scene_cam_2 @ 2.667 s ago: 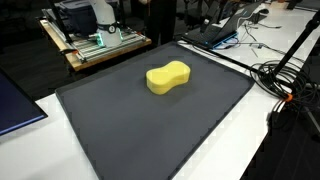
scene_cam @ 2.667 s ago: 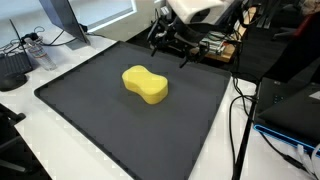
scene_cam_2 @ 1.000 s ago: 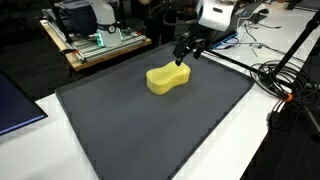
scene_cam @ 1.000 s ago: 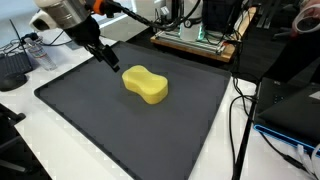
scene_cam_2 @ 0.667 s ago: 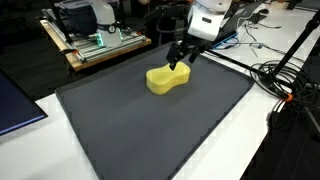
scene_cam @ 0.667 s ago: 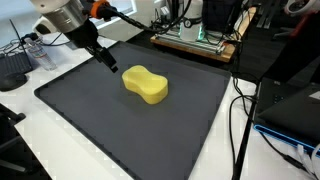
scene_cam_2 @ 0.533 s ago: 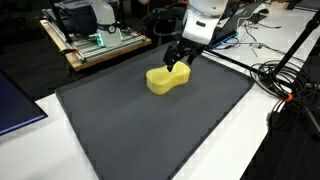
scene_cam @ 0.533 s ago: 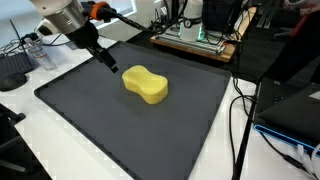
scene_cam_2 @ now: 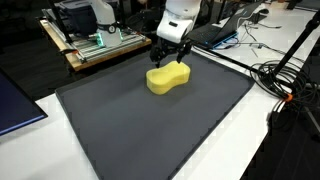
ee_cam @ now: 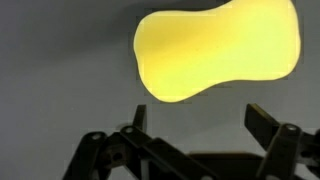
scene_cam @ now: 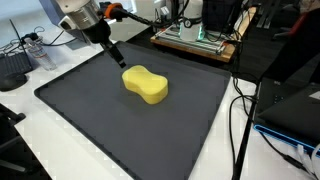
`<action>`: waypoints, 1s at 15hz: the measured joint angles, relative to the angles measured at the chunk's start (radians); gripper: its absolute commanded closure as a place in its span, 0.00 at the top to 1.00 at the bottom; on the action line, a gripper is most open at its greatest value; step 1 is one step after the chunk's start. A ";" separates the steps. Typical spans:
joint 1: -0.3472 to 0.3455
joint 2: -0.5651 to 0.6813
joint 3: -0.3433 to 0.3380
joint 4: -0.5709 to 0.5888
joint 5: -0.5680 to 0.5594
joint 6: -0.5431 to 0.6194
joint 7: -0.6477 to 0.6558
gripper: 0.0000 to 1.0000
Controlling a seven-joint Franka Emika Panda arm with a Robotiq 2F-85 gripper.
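A yellow peanut-shaped sponge (scene_cam: 145, 84) (scene_cam_2: 168, 77) lies on the dark grey mat (scene_cam: 120, 130) (scene_cam_2: 150, 130), toward its far part. My gripper (scene_cam: 116, 57) (scene_cam_2: 171, 55) hangs well above the mat close to one end of the sponge, not touching it. In the wrist view the sponge (ee_cam: 218, 50) fills the upper half, and my gripper (ee_cam: 200, 118) stands open below it, with only bare mat between the two dark fingers.
A wooden rack with electronics (scene_cam_2: 95, 45) (scene_cam: 195, 40) stands behind the mat. Laptops and cables (scene_cam_2: 285, 80) lie on the white table beside it. A monitor stand (scene_cam: 65, 35) and a dark box (scene_cam: 12, 70) sit off one corner.
The arm has swung in over the mat and come along to the sponge's end, lowering a little. The jaws have stayed open and the sponge has not moved.
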 measured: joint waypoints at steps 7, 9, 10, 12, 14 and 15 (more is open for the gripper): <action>0.017 -0.244 0.001 -0.360 0.072 0.150 0.102 1.00; 0.026 -0.319 0.003 -0.467 0.097 0.203 0.130 1.00; 0.030 -0.355 0.003 -0.523 0.100 0.246 0.152 1.00; 0.041 -0.420 0.003 -0.631 0.096 0.344 0.217 1.00; 0.045 -0.437 0.004 -0.656 0.096 0.356 0.222 1.00; 0.044 -0.433 0.004 -0.650 0.096 0.356 0.222 1.00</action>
